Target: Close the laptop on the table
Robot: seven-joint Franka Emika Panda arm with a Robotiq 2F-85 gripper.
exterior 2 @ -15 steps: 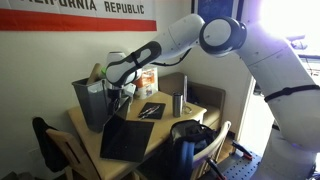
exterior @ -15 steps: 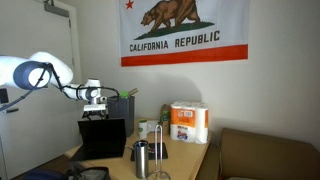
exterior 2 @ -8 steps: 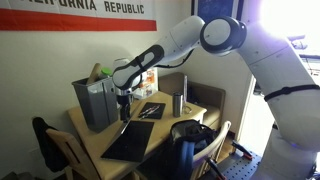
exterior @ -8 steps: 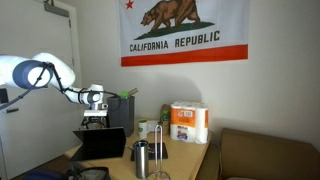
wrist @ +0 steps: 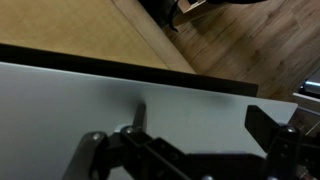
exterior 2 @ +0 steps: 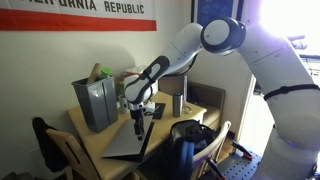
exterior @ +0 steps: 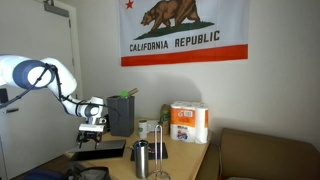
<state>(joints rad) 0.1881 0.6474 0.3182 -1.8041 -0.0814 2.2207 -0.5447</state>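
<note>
1. Tabletop first: the light tan wood of the table (wrist: 70,25) is seen across the top of the wrist view. Right under the camera, most of the frame is filled by the grey lid of the laptop (wrist: 170,105).
2. Bits of the gripper (wrist: 190,155) are seen along the bottom edge, sitting right over that lid. That the jaws are spread wide open can be told from the wrist view, tbh. Nothing looks pinched; the lid seems to be pushed on from above rather than held.
3. In an exterior view the laptop (exterior 2: 122,146) is shown at a front corner of the table, its lid still partly open. A clear gap is left above the base.
4. So the closing step is judged to be still under way. A further, gentle press straight down is called for next, until lid and base are met, and then the arm should be lifted clear.
5. Farther back, a dark grey bin (exterior 2: 97,102) and a paper towel pack (exterior: 188,123) are seen on the table, with a flag (exterior: 185,30) hung on the wall behind. None of them are near the push.
</note>
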